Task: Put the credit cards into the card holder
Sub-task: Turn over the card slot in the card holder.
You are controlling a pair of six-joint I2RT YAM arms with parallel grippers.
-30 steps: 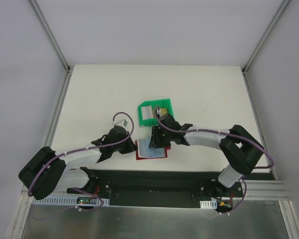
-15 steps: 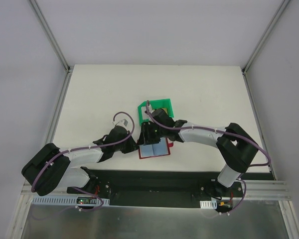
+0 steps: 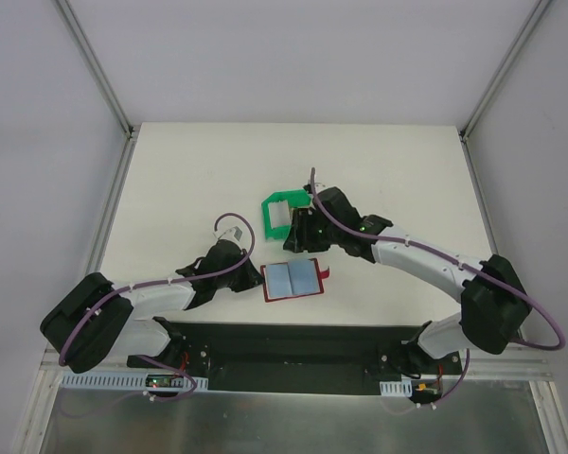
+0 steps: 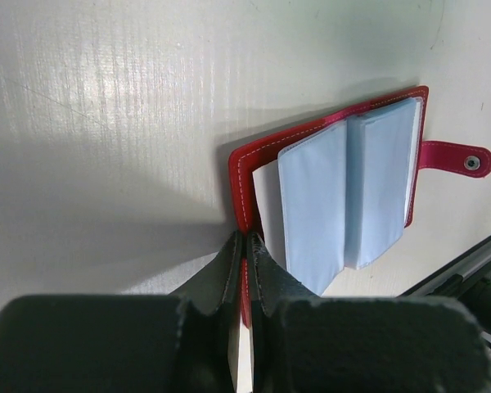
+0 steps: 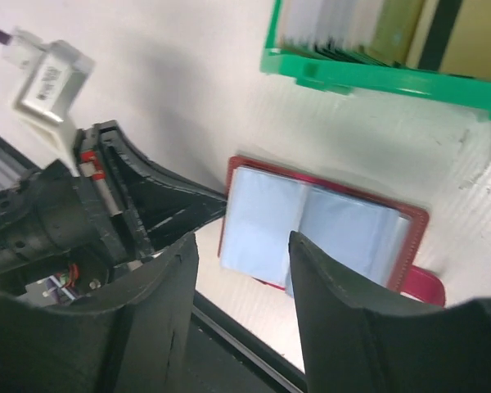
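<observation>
The dark red card holder (image 3: 309,292) lies open near the table's front edge, its pale blue-grey pockets (image 4: 344,196) facing up and the snap tab at its right. My left gripper (image 4: 245,243) is shut on the left edge of its red cover (image 4: 239,176). My right gripper (image 5: 244,241) is open and empty, hovering above the open holder (image 5: 319,229), between it and the green bin. The credit cards (image 5: 356,24), whitish and golden, stand in the green bin (image 5: 352,72). In the top view my right gripper (image 3: 298,236) hides part of the bin.
The green plastic bin (image 3: 273,203) stands just beyond the holder, mid-table. The left gripper's fingers (image 5: 176,209) reach in from the holder's left side. The black base rail (image 3: 293,340) runs along the near table edge.
My right gripper has drawn back from over the holder toward the bin, uncovering the open pockets. The left gripper has kept its grip on the cover.
</observation>
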